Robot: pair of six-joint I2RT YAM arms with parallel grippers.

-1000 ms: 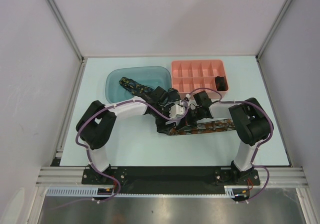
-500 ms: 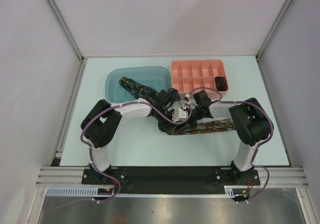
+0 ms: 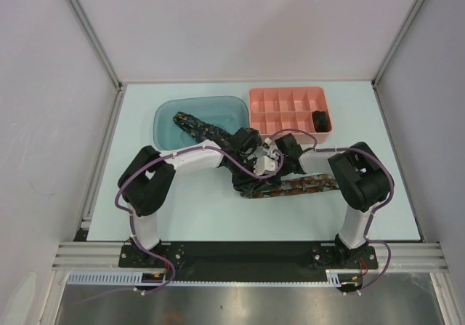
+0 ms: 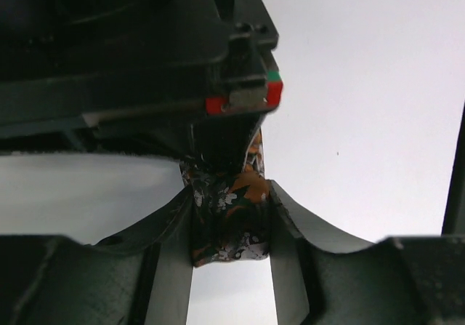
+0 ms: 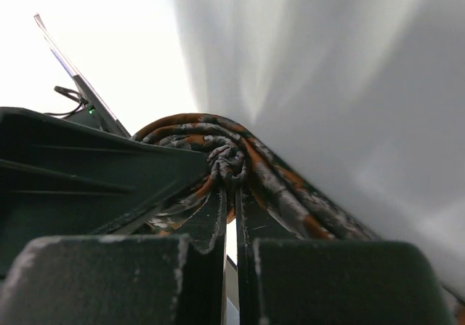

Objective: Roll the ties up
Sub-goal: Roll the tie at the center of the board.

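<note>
Orange tie (image 3: 294, 186): centre of my overhead frame, rolled end at left, tail running right. Left gripper (image 4: 229, 219): I read it clamped on the roll. Right gripper (image 5: 232, 205): pinched on the roll's core. Navy tie (image 3: 196, 126): in the blue tub (image 3: 218, 110), upper left.

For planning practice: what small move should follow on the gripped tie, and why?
Probably a winding turn by the right end effector: it pinches the orange-flecked tie at its coil, the left end effector clamps the fabric, and a tail lies unrolled.
</note>
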